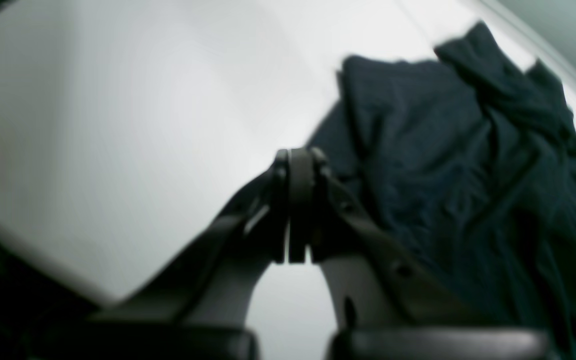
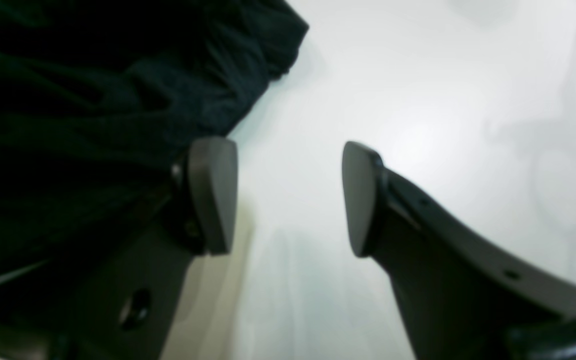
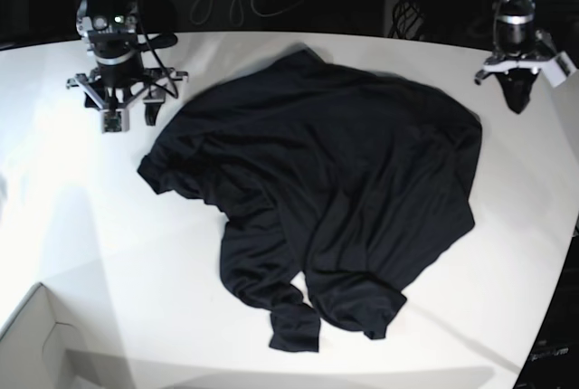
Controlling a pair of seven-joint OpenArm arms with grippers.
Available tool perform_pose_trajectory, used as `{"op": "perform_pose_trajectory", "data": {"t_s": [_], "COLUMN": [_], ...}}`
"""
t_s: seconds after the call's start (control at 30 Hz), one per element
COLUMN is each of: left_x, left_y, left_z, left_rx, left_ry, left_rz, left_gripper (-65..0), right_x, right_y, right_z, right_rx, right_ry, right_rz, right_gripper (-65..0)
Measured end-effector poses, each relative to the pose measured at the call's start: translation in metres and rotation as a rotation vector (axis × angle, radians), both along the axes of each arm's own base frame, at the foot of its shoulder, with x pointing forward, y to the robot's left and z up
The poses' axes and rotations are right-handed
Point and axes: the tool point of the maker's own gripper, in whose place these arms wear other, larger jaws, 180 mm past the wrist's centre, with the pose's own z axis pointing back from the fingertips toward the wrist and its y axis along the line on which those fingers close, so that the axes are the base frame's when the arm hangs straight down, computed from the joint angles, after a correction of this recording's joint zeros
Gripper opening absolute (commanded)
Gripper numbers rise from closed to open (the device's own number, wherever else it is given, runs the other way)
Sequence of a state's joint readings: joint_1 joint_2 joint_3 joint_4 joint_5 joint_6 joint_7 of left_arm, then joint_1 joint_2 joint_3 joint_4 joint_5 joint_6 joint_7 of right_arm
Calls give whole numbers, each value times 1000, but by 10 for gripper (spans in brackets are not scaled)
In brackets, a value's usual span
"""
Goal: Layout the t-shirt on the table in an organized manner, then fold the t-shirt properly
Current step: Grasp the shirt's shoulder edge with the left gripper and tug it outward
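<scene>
T-shirt (image 3: pixel 335 190) lies crumpled in the middle of the white table (image 3: pixel 90 226). Left tool (image 1: pixel 298 210) is closed with nothing in it. Right tool (image 2: pixel 288 200) is open beside the cloth, holding nothing.

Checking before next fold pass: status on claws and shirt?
Left claw shut, empty. Right claw open, beside t-shirt. Shirt rumpled on table, not folded. Nothing in the way.
</scene>
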State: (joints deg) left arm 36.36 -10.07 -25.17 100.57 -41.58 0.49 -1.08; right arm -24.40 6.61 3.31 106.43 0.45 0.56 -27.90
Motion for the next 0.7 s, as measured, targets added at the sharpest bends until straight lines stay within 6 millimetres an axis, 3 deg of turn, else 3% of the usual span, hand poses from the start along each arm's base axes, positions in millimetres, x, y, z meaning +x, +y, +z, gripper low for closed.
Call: {"op": "perform_pose_trajectory", "data": {"t_s": [0.2, 0.37, 0.47, 0.57, 0.7], "left_x": [-33, -30, -12, 19, 51], "left_y": [26, 30, 21, 4, 3], "left_z": [-2, 2, 4, -5, -3], "left_rx": [8, 16, -1, -82, -142], "left_ry": [22, 8, -15, 40, 59], "left_rz": [128, 136, 113, 25, -10], "left_gripper": [-647, -645, -612, -483, -359], "right_x": [1, 0, -1, -4, -12], "right_y": [0, 0, 0, 0, -2], "right_z": [1, 0, -1, -2, -5], "right_rx": [0, 0, -1, -1, -7], "right_ry": [-2, -1, 3, 10, 28], "right_rz": [1, 1, 1, 0, 3], "right_gripper": [-313, -312, -310, -308, -308]}}
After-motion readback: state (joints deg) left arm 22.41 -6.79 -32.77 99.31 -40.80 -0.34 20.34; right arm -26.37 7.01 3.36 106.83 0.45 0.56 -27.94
